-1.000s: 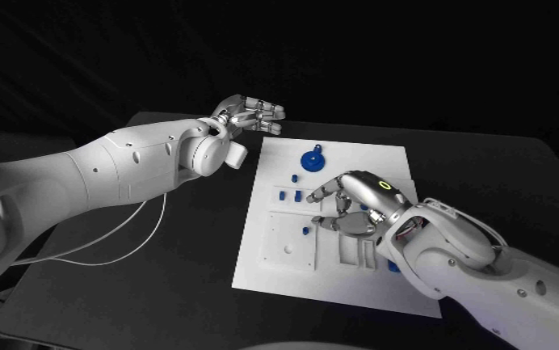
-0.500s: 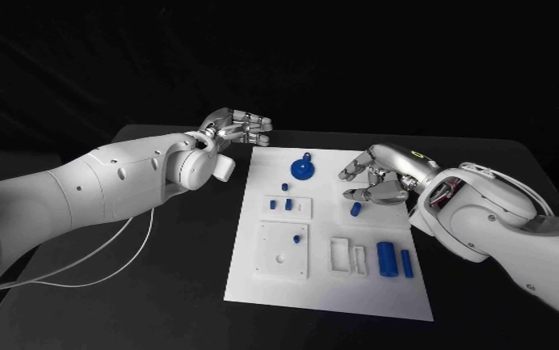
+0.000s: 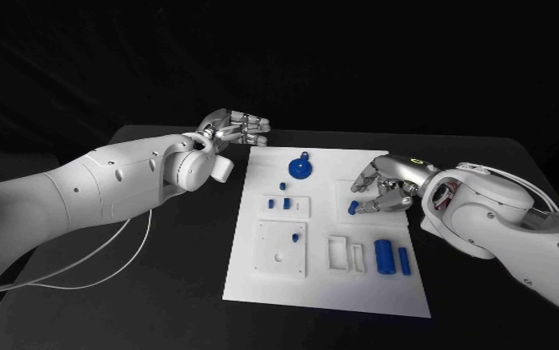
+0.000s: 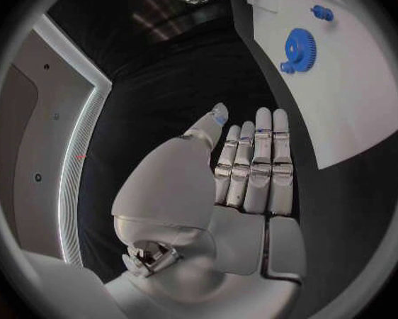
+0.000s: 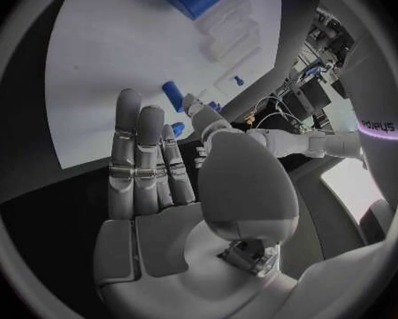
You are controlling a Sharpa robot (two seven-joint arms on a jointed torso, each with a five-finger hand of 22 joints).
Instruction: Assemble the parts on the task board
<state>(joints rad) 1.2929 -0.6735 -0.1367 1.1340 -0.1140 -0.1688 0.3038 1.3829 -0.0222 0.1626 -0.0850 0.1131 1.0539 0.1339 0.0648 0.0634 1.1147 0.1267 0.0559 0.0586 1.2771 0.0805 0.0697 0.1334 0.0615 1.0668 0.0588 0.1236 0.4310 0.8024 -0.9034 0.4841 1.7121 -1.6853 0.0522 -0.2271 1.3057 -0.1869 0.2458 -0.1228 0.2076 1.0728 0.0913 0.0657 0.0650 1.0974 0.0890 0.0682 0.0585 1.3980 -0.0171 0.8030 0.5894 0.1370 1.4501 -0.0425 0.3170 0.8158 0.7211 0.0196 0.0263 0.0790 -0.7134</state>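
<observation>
The white task board (image 3: 332,293) lies mid-table with several blue parts on it. A blue gear (image 3: 302,169) (image 4: 298,48) lies near its far edge, and a small peg (image 3: 283,184) (image 4: 321,11) sits just in front of the gear. Two blue cylinders (image 3: 384,255) lie near the right side. My right hand (image 3: 384,184) (image 5: 163,184) hovers at the board's right edge with its fingers straight. Its thumb tip is next to a small blue peg (image 3: 354,205) (image 5: 173,92), and it holds nothing. My left hand (image 3: 239,128) (image 4: 243,184) is open and empty, beyond the board's far left corner.
On the board are a white square plate (image 3: 283,249) with a blue peg (image 3: 295,238) in it, white slotted frames (image 3: 347,253), and two small blue pieces (image 3: 279,203). A thin white cable (image 3: 128,245) loops over the black table left of the board.
The camera view has shifted. My right hand has drawn back from over the board's middle to its right edge, uncovering the parts there. The left hand has kept its pose.
</observation>
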